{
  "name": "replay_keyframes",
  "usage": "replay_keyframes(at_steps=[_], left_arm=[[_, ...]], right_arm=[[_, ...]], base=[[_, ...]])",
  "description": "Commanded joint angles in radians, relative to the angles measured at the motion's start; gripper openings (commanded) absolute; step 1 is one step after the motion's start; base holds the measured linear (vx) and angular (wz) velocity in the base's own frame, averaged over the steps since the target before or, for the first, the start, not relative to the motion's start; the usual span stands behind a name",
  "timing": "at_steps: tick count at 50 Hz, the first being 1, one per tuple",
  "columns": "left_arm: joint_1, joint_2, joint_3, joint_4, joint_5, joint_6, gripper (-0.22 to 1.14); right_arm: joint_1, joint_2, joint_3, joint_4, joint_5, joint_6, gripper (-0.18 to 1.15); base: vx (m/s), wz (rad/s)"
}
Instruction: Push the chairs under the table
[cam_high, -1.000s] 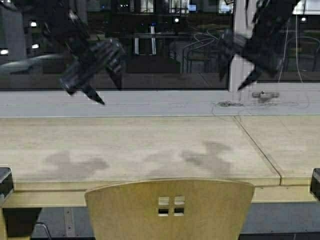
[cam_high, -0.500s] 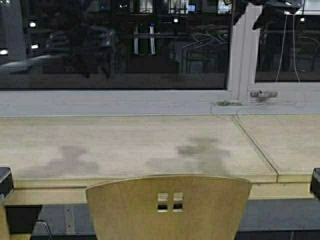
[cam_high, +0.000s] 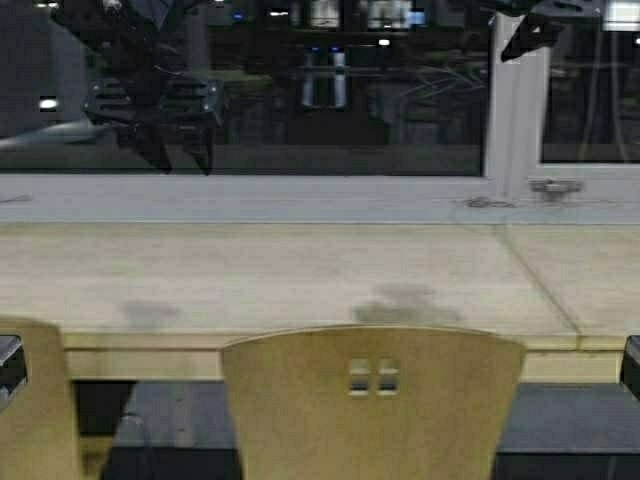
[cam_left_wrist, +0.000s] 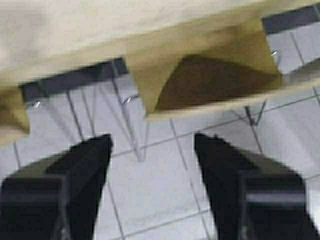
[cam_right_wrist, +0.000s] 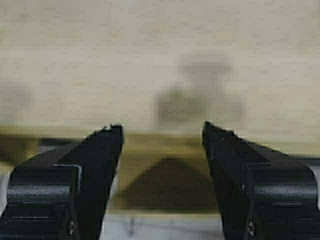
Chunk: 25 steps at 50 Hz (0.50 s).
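Note:
A tan chair (cam_high: 375, 400) with square cut-outs in its back stands just in front of the table's (cam_high: 300, 270) thick front edge, near the middle. Part of a second chair (cam_high: 35, 400) shows at the lower left. Both arms are raised high near the table's front edge. My left gripper (cam_high: 185, 160) hangs open at the upper left, my right gripper (cam_high: 525, 35) at the top right. In the left wrist view the open gripper (cam_left_wrist: 152, 142) looks down on a chair (cam_left_wrist: 210, 75) and floor tiles. In the right wrist view the open gripper (cam_right_wrist: 162, 129) is above the table (cam_right_wrist: 150, 60) and the chair (cam_right_wrist: 170, 192).
A dark window (cam_high: 320, 90) with a white sill (cam_high: 300, 195) runs behind the table; a white frame post (cam_high: 515, 110) stands at the right. A seam (cam_high: 535, 275) joins two table sections at the right. Thin chrome chair legs (cam_left_wrist: 135, 125) stand on the tiled floor.
The whole scene has slid to the right in the high view, so the robot has moved; a second chair has come into view at the lower left. The left arm shows again at the upper left.

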Motion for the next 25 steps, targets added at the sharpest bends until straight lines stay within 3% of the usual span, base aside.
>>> replay_keyframes(at_steps=[1,25], left_arm=[[-0.032,-0.029,-0.031,0.006,0.008,0.002,0.87],[-0.071,-0.054,-0.06,0.006,0.02,-0.005,0.87]], right_arm=[[0.014,-0.018,-0.011,-0.002,-0.006,0.005,0.86],[0.044,0.003,-0.002,0.002,-0.011,0.009,0.86]], base=[[-0.17,0.31],[-0.2,0.32]])
